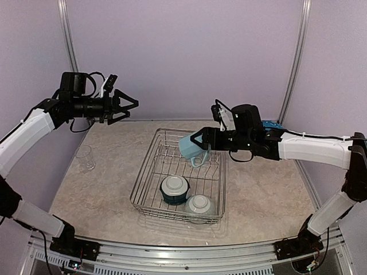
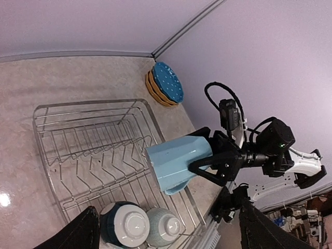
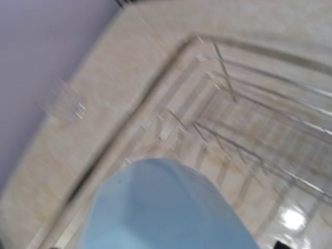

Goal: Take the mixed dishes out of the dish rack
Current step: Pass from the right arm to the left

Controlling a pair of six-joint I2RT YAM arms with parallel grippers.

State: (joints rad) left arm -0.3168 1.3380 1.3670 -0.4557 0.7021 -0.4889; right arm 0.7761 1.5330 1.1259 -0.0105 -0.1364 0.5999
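Carrying everything here, the beige stone-patterned desk (image 1: 103,195) has the rectangular silver wire dish rack (image 1: 146,172) at its middle and a stack of yellow-orange plates topped by a blue dotted plate (image 2: 166,83) in its far right corner. The right gripper (image 1: 198,140) clamps the light blue mug (image 1: 191,148) on its side above the rack, jaws wide across the body. The left gripper (image 1: 129,106) hangs spread and empty. Two small bowls, one dark teal and one pale grey-green, sit at the rack's near end, and a clear glass (image 1: 85,157) stands on the desk at left. A smooth mug held this wide might slip onto the bowls, or its handle might snag a prong. The right wrist view is blurred, and the plate count is unclear.
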